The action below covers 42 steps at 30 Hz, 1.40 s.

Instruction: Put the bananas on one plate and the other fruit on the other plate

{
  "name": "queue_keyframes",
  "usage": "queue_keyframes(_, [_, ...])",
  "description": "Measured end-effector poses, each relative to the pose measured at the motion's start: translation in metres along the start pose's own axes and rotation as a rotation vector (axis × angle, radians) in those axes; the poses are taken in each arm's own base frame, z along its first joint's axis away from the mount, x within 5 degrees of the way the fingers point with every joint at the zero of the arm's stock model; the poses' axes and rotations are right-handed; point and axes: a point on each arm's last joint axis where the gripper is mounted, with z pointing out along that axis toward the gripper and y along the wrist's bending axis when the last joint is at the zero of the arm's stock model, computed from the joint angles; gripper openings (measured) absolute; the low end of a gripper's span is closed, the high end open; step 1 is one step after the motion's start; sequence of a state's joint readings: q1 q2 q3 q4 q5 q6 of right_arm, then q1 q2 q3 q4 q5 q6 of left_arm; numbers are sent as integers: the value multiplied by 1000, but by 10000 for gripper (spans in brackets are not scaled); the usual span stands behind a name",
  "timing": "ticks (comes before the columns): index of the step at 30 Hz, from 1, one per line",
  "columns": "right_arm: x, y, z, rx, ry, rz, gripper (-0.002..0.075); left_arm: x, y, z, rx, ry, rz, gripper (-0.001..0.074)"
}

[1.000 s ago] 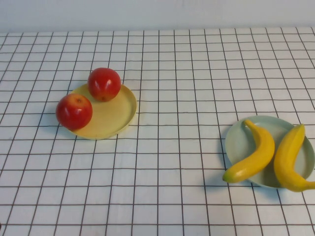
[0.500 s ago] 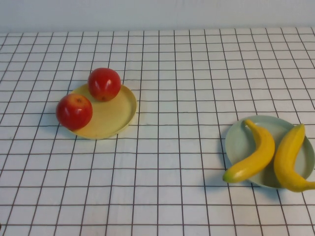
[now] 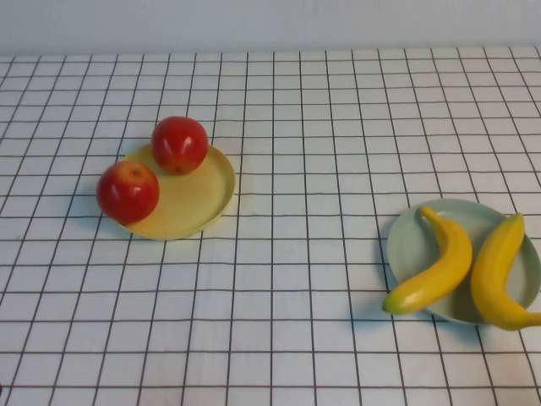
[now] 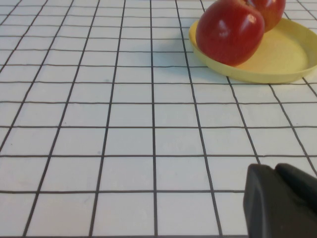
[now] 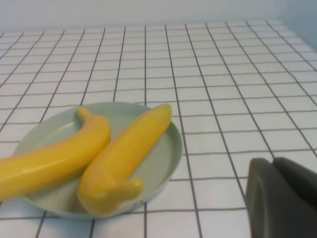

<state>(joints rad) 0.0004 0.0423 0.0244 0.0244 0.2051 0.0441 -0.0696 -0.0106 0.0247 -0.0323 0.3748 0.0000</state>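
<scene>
A white tablecloth ruled with a black grid (image 3: 296,127) covers the whole table. On the robot's right side sits the round, shallow, pale mint-green plate (image 3: 410,241), the larger of the two dishes, and across it lie the two long, curved, glossy yellow bananas (image 3: 435,266), side by side, their long axes running from the plate's far rim toward its near edge, with the near ends overhanging the rim. On the robot's left side sits the round, shallow, pale yellow plate (image 3: 199,199), well apart from the green one. The two round, shiny red apples (image 3: 179,145) rest on it, one at the far edge and the other (image 3: 128,192) perched at the left rim, partly over it.

Judged from this layout, the sorting looks complete and no further pick seems called for.

The left gripper (image 4: 280,201) hangs low over bare cloth, clenched on nothing, with the yellow plate ahead of it; it is the nearer arm for the apples. The right gripper (image 5: 282,198) is likewise closed and empty, just beside the green plate, the bananas pointing roughly away from it.
</scene>
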Motion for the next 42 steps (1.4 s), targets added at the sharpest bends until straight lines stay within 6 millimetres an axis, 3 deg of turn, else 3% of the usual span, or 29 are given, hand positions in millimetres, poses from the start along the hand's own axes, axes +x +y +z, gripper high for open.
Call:
queue_keyframes(9, [13,0,-4,4,110,2,-14,0,0,0,0,0,0,-4])
queue_keyframes(42, [13,-1,-4,4,112,2,-15,0,0,0,0,0,0,-4])
